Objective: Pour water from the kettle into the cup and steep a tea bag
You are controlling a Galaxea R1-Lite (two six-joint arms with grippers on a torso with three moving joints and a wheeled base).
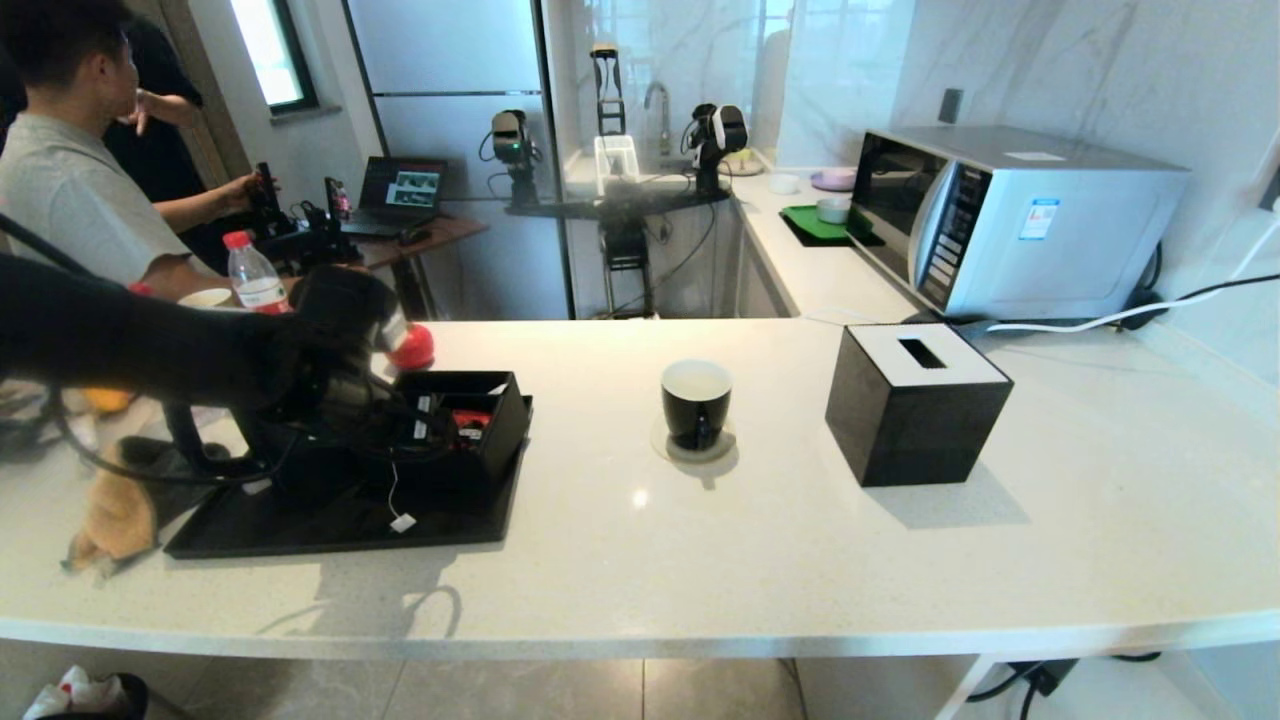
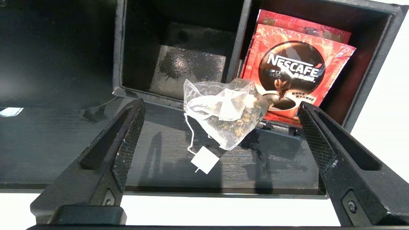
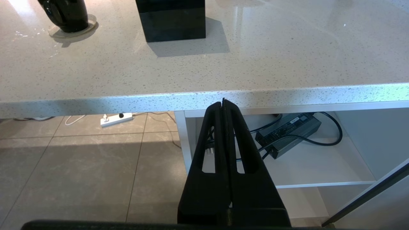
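left wrist view: left pincer [image 2: 220,134] gaped wide around tea bag [image 2: 225,111]
tea bag: lay over box rim
right pincer [image 3: 223,103]: closed, empty, below bench [image 3: 204,73] edge

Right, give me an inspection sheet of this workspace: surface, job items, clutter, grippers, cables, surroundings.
Surface: pale speckled stone counter bearing a flat black tray.
Job items: small black cup with white inside upright on a clear round coaster; translucent mesh tea bag draped over the rim of the black divided box, its white paper tag on the tray. Kettle: nothing seen.
Clutter: red Nescafe packets in one compartment; black cube tissue box; clear red-capped bottle.
Grippers: left gripper open, straddling the tea bag, not touching; right gripper shut, below the counter edge.
Cables: white cord by the microwave; power brick under the counter.
Surroundings: silver microwave; seated person.
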